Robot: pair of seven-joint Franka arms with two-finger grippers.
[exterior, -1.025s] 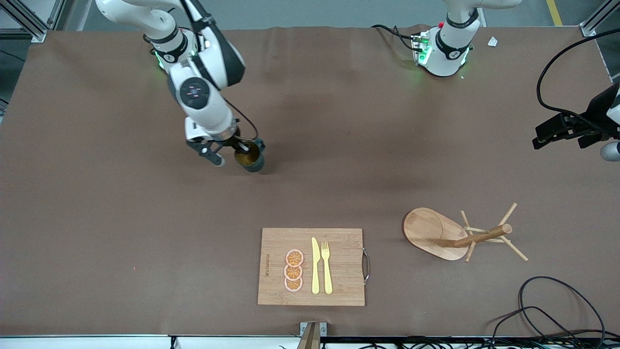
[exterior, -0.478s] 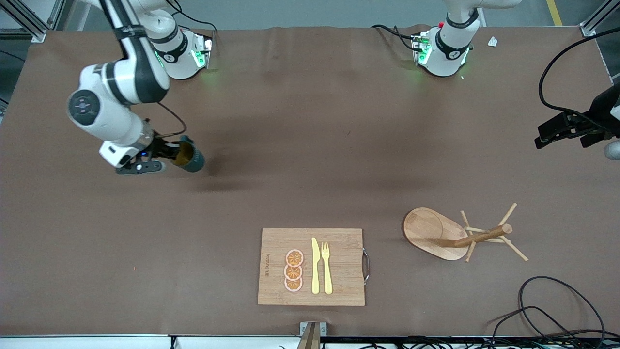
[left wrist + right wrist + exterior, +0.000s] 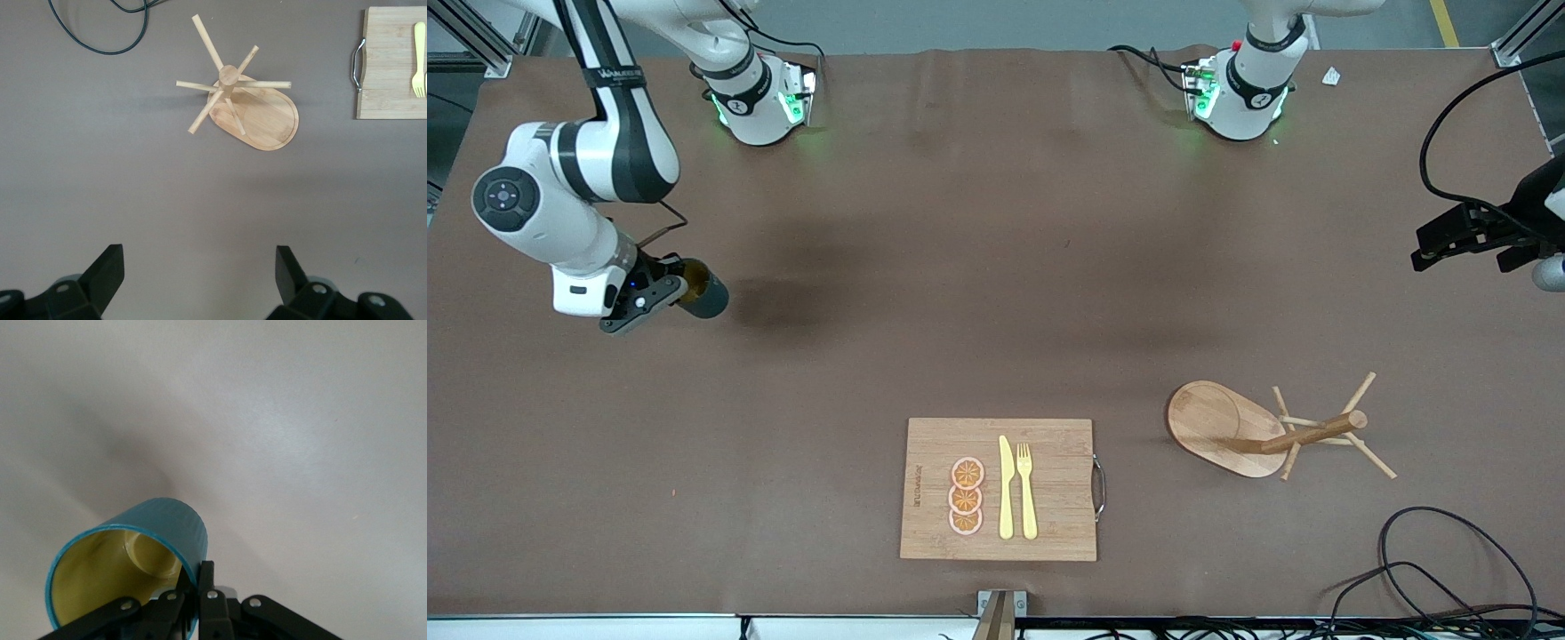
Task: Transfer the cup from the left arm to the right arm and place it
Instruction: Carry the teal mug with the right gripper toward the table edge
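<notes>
The cup (image 3: 701, 295) is a small dark teal mug with a mustard-yellow inside (image 3: 110, 577). It hangs tilted on its side in the air over the brown table (image 3: 996, 293) at the right arm's end. My right gripper (image 3: 669, 289) is shut on the cup's rim, one finger inside and one finger (image 3: 206, 577) outside the wall. My left gripper (image 3: 1449, 240) waits open and empty over the table's edge at the left arm's end; its two dark fingertips (image 3: 107, 270) stand wide apart over bare cloth. The cup's handle is hidden.
A wooden mug tree (image 3: 1303, 434) on an oval base (image 3: 1214, 427) stands toward the left arm's end. A wooden cutting board (image 3: 999, 489) with orange slices (image 3: 966, 495), a yellow knife and a fork (image 3: 1026, 489) lies near the front edge. Black cables (image 3: 1432, 569) coil at the corner.
The right arm has swung with the cup from the table's middle toward its own end, and the cup, already tilted on its side, has turned with the gripper. The left arm has barely moved.
</notes>
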